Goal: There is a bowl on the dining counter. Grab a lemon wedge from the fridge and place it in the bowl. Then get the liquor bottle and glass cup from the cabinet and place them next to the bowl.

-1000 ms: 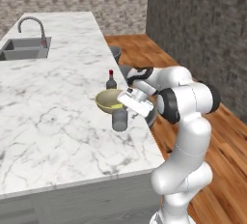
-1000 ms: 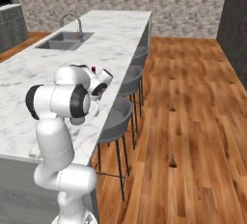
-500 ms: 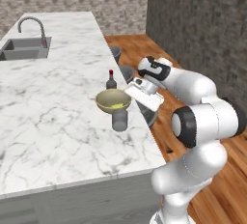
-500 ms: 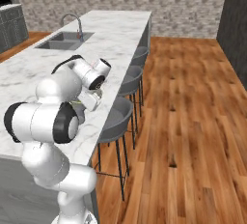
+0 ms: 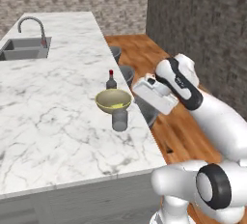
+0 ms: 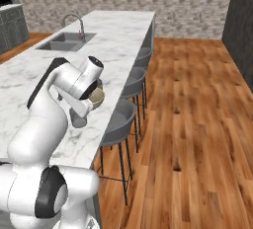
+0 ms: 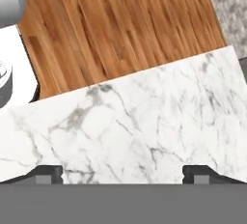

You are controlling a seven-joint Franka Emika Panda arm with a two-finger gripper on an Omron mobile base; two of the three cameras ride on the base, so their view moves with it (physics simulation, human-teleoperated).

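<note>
Three task items sit together near the right edge of the marble surface (image 5: 58,102): bowl (image 5: 113,100) with the yellow lemon wedge (image 5: 115,106) inside, liquor bottle (image 5: 111,79) just behind it, glass cup (image 5: 119,120) just in front. My hand (image 7: 123,172), released with fingers spread wide, hangs right of the bowl, holding nothing.

yellow-green bowl (image 5: 113,100) holding lemon wedge (image 5: 116,106), dark liquor bottle (image 5: 111,80) upright behind, grey glass cup (image 5: 119,120) in front.
</note>
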